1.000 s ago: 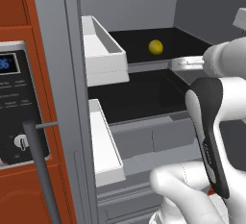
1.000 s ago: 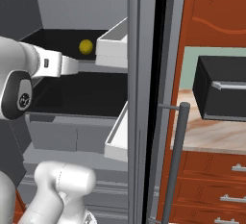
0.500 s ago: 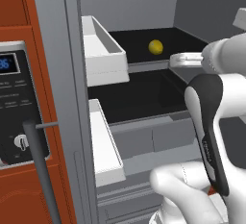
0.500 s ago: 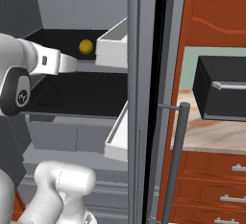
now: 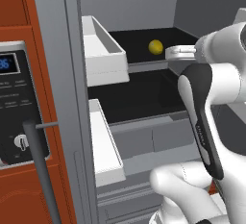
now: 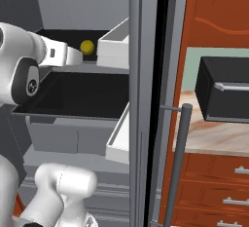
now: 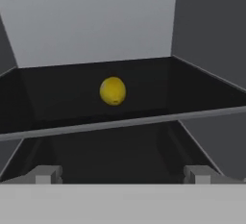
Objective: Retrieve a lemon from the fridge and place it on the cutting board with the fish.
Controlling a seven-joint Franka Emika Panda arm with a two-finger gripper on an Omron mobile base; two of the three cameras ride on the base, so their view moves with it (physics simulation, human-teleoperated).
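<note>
The lemon (image 7: 113, 91) rests alone on the upper black shelf (image 7: 202, 91) of the fridge (image 5: 67, 122), set back from the shelf's front lip and roughly centred ahead of the end effector (image 7: 120, 174); the end effector is released, its 2 fingertips (image 7: 45, 174) spread wide with nothing between them, and it stands short of the fruit, apart from it; the step in hand looks to be the reach for the lemon, and doing it well probably means carrying the hand level over the front lip, keeping the fruit centred between the fingers, and clenching only once the tips bracket its widest part, since a round fruit on a smooth shelf could roll off if nudged by 1 finger first; in the base views the white hand (image 5: 180, 52) points in at the lemon (image 5: 155, 46) (image 6: 87, 47) from the shelf's open side; white door bins (image 5: 103, 57) hang on the open doors at either side, and a lower black shelf (image 6: 78, 94) sits beneath; outside stand orange-red cabinets (image 6: 214, 21), a marbled beige surface (image 6: 214, 138) with a black appliance (image 6: 223, 89) on it, and a black panel with a blue display (image 5: 6, 64).
</note>
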